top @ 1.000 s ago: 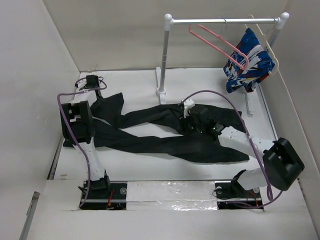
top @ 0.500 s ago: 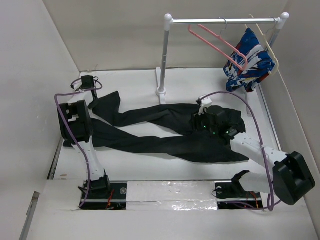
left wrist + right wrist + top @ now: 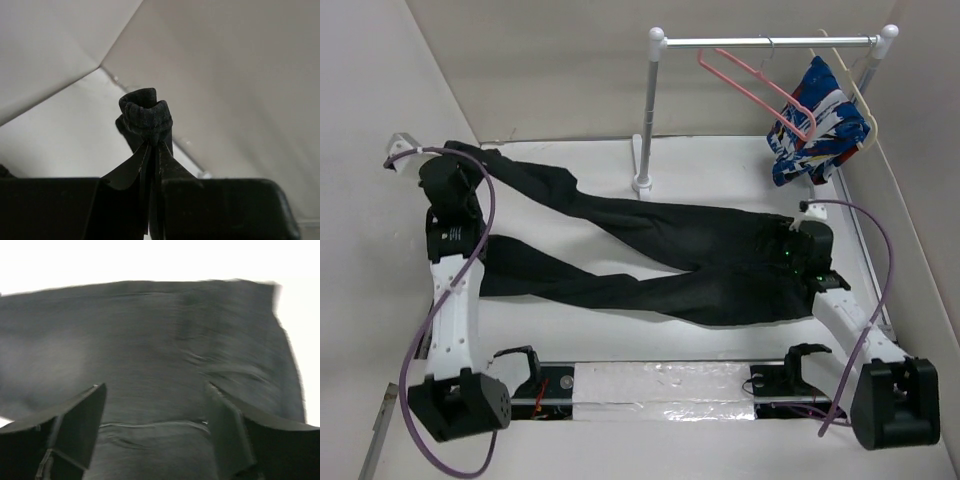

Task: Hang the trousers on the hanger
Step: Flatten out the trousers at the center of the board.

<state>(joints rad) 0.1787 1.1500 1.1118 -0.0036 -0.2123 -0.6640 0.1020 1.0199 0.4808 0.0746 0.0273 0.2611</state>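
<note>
The black trousers (image 3: 670, 250) lie stretched across the table, waist to the right and both legs running left. My left gripper (image 3: 453, 160) is at the far left corner, shut on the bunched hem of the upper leg (image 3: 146, 116); its jaws (image 3: 154, 147) are pressed together on the cloth. Over the waist end hovers my right gripper (image 3: 798, 245), open, with dark cloth (image 3: 150, 340) spread below its fingers (image 3: 80, 422) and nothing held. The pink hanger (image 3: 760, 92) hangs empty on the rail.
A white rail on two posts (image 3: 645, 110) stands at the back. A cream hanger (image 3: 852, 85) on it carries a blue, white and red garment (image 3: 817, 125). White walls close in the table on the left, back and right.
My left gripper shut on the leg hem and pulled it out to the far left corner, straightening the leg. My right gripper moved right to the waist and opened.
</note>
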